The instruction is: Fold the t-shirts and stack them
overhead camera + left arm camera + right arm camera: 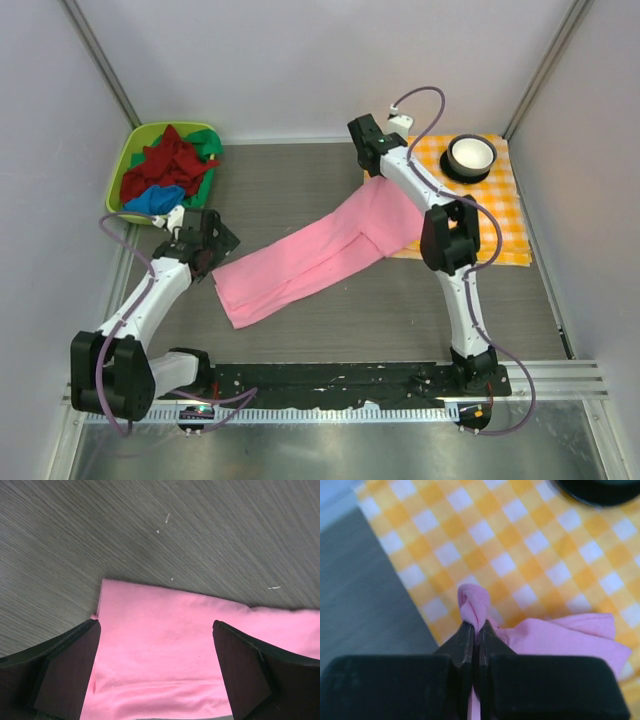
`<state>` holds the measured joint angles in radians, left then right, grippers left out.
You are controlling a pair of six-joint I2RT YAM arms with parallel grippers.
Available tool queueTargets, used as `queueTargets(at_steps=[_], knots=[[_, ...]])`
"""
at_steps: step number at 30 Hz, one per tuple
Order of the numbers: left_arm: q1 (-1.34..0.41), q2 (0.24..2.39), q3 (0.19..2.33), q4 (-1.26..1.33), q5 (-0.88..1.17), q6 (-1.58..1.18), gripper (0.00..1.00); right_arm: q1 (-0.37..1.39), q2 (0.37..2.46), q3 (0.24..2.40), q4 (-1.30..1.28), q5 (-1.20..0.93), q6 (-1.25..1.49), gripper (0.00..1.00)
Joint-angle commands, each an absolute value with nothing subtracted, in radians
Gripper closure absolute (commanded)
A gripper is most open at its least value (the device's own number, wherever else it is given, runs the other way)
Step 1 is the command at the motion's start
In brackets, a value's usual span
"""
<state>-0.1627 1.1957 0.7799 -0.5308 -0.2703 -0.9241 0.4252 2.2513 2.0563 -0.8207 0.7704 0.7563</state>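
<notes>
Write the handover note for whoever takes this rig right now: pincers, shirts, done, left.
Left pincer: open, above the near-left end of the light pink cloth t-shirt, not gripping.
Right pincer: shut on a bunched far corner of that shirt, over the orange-and-white checked cloth.
Dark red t-shirt, green t-shirt and bright blue t-shirt: heaped in the lime green plastic tub, far left.
Done: pink shirt laid out as a long strip.
Left: finish its fold, fold the other three, stack all.
</notes>
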Motion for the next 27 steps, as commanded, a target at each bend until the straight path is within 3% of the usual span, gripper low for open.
queueTargets(at_steps=[1,4,14,27], knots=[[-0.167,1.154,0.773,-0.531,-0.299,-0.939,0.00,0.428,2.396,2.429,-0.933,0.721,0.712,0.99],[-0.166,1.160,0.776,-0.534,-0.298,-0.934,0.00,0.431,2.473,2.574,-0.936,0.663,0.716,0.99],[-0.166,1.177,0.773,-0.525,-0.316,-0.928,0.00,0.489,2.519,2.531,-0.615,0.329,0.583,0.99],[-0.166,1.129,0.750,-0.535,-0.336,-0.942,0.00,0.552,2.602,2.576,-0.491,0.326,0.551,0.99]])
